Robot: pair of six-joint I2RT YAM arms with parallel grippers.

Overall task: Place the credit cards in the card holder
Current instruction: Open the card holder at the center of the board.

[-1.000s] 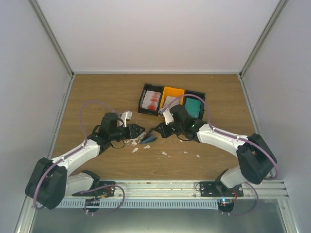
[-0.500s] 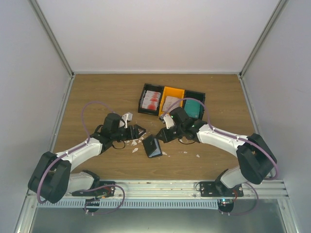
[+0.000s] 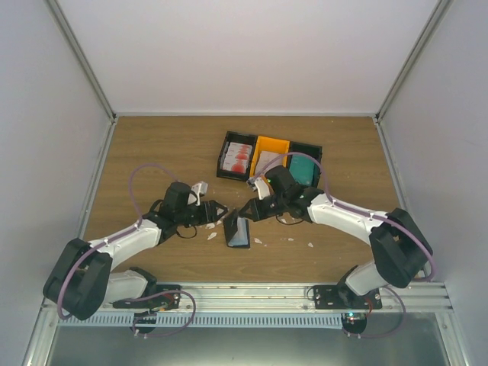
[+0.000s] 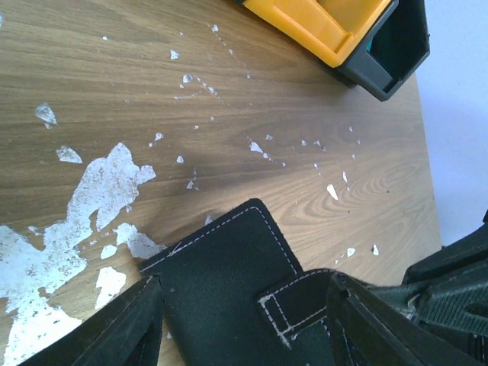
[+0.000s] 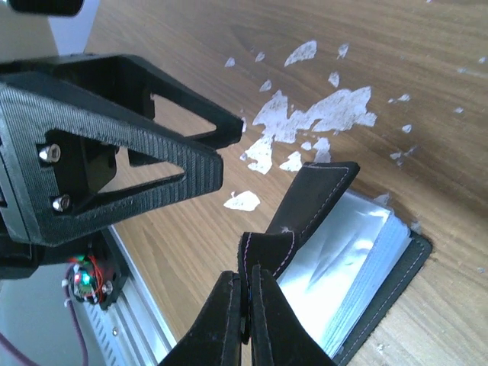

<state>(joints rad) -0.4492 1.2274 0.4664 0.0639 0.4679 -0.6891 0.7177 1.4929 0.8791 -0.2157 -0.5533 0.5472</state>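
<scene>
The card holder (image 3: 239,232) lies open on the wood between the arms, with clear bluish sleeves inside (image 5: 347,263). My right gripper (image 3: 249,213) is shut on the clasp tab of its black cover (image 5: 245,301) and holds that cover raised. My left gripper (image 3: 216,210) is open. Its fingers straddle the stitched outer face of the cover (image 4: 221,255) without closing on it. The credit cards sit in the back trays: red-and-white ones (image 3: 238,156), whitish ones (image 3: 266,160) and teal ones (image 3: 303,169).
The row of trays, black (image 3: 226,142), orange (image 3: 272,142) and black (image 3: 315,149), stands just behind the right wrist. The orange one (image 4: 347,27) also shows in the left wrist view. White scraps (image 3: 258,241) and worn white patches (image 4: 99,191) lie around the holder.
The holder lies on the table with its cover now pulled further up. My right gripper moved slightly toward me with the tab. My left gripper opened wider and stays beside it.
</scene>
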